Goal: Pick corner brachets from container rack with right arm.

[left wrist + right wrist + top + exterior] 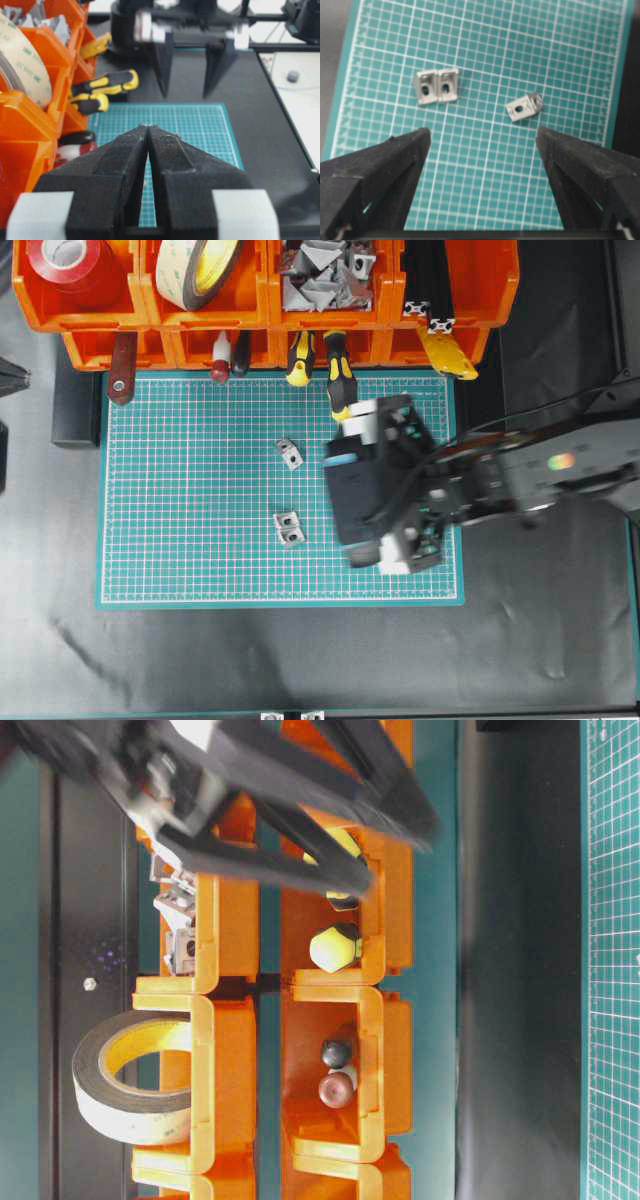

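Observation:
The orange container rack (265, 310) spans the top of the overhead view. One upper bin holds a heap of silver corner brachets (325, 280), also seen at table level (175, 930). Two more brackets lie on the green mat, one farther back (289, 452) (524, 107) and one nearer the front (289, 527) (436, 86). The right arm reaches in from the right. Its gripper (345, 490) (481, 131) hangs wide open over the mat, just right of those two brackets, with nothing between its fingers. My left gripper (148, 126) is shut and empty, tips together, low at the mat's left side.
Other bins hold a red tape roll (65, 265), a pale tape roll (200, 270) and long black slotted bars (430, 280). Yellow-and-black screwdriver handles (340, 375) jut from the lower tier over the mat's (200, 560) back edge. Dark table cloth surrounds the mat.

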